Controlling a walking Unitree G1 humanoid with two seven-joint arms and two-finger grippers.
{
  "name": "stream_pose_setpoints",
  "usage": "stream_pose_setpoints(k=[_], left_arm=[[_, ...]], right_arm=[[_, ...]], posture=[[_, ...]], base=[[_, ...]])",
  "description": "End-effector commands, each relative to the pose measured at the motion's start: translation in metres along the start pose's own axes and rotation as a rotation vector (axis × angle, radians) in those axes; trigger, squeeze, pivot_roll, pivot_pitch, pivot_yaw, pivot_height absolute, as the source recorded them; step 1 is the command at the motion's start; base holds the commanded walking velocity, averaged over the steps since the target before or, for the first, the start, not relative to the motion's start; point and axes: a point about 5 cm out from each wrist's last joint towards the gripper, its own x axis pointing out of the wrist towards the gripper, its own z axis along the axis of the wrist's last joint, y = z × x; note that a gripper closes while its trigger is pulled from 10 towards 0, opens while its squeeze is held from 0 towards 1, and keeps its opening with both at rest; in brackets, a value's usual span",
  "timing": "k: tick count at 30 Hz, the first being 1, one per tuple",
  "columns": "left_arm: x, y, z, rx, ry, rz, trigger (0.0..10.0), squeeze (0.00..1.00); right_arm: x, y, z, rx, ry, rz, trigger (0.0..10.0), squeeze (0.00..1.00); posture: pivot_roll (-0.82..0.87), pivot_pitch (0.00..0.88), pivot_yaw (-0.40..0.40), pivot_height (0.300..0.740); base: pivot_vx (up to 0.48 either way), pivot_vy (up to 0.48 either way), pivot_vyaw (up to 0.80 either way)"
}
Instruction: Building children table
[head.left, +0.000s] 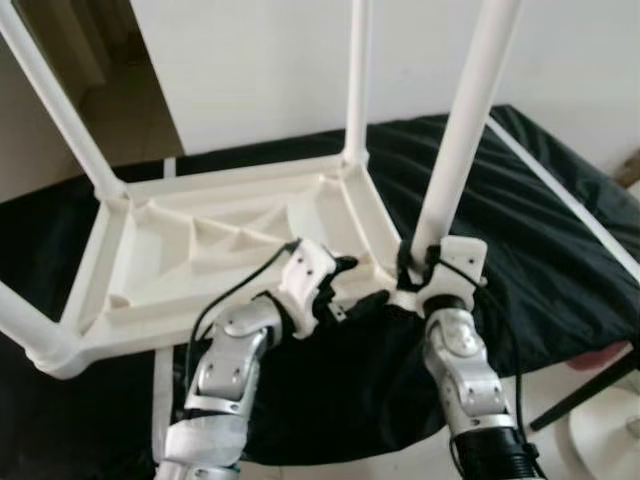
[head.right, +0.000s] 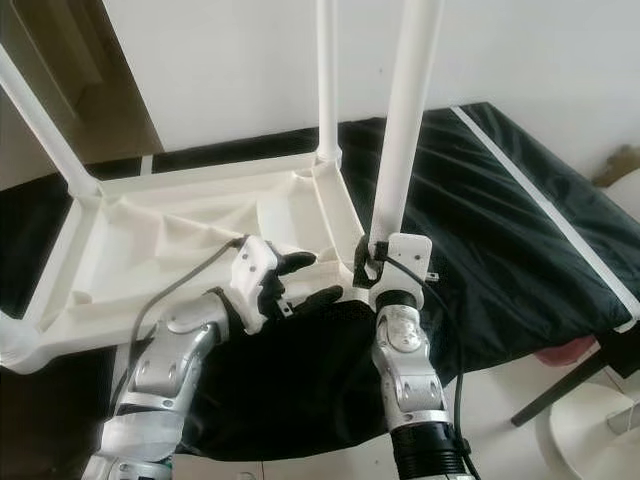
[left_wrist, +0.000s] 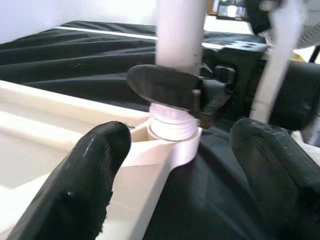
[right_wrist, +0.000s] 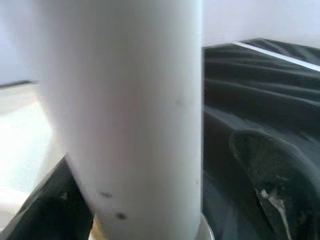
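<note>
Your white children's table (head.left: 215, 245) lies upside down on the black-covered worktop (head.left: 560, 250), its ribbed underside facing up and its frame reaching from the worktop's left edge toward the middle. Three legs already stand in their corner sockets: one at the far-left corner (head.left: 55, 105), one at the far-right corner (head.left: 357, 80), and one at the near-left corner (head.left: 25, 325) that leans out toward the worktop's left edge. The fourth leg (head.left: 465, 125) stands upright at the near-right corner, where its ribbed white end sits at the corner socket (left_wrist: 172, 135). Your right gripper (head.left: 420, 265) is open around the base of this leg, one black finger (right_wrist: 272, 172) on each side of the white tube. Your left gripper (head.right: 305, 280) hovers just beside the same corner, over the table's near rim, with its fingers (left_wrist: 87, 175) spread apart and holding nothing. Beyond the worktop's near-right corner, a white round base (head.left: 610, 435) stands on the floor.
</note>
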Motion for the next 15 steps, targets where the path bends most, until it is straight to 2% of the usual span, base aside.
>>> stream_pose_setpoints(k=[1,3,7,8,9,10,12,15], left_arm=[[-0.008,0.019,0.001,0.006,-0.004,0.373,10.0,0.00],[-0.009,0.019,0.002,0.000,-0.011,0.374,10.0,0.00],[-0.012,0.018,0.006,0.048,-0.027,0.359,10.0,0.00],[-0.015,0.016,0.008,0.028,-0.055,0.305,10.0,0.00],[-0.015,0.016,0.008,0.028,-0.055,0.305,10.0,0.00],[-0.018,0.014,0.010,0.026,-0.075,0.259,10.0,0.00],[-0.021,0.011,0.011,0.000,-0.092,0.183,10.0,0.00],[-0.022,0.010,0.010,-0.005,-0.078,0.165,10.0,0.00]], right_arm=[[-0.001,-0.006,0.004,0.016,-0.029,0.009,10.0,1.00],[-0.001,-0.011,0.005,0.015,-0.043,0.021,10.0,1.00],[-0.002,-0.023,0.008,0.022,-0.058,0.118,10.0,1.00],[-0.002,-0.024,0.009,0.009,-0.064,0.172,10.0,1.00],[-0.002,-0.024,0.009,0.009,-0.064,0.172,10.0,1.00],[-0.002,-0.026,0.010,-0.004,-0.068,0.233,10.0,0.00],[-0.001,-0.028,0.011,-0.011,-0.063,0.329,10.0,0.00],[0.000,-0.029,0.011,-0.033,-0.058,0.382,10.0,0.00]], posture=[[0.01,0.000,0.046,0.740],[0.01,0.000,0.046,0.740],[0.01,0.000,0.056,0.740],[0.00,0.000,0.068,0.740],[0.00,0.000,0.068,0.740],[0.00,0.001,0.071,0.740],[0.00,0.004,0.071,0.740],[0.01,0.003,0.072,0.740]], base=[[0.000,0.000,0.00],[0.000,0.000,0.00],[0.000,0.000,0.00],[0.000,0.000,0.00],[0.000,0.000,0.00],[0.000,0.000,0.00],[0.000,0.000,0.00],[0.000,0.000,0.00]])
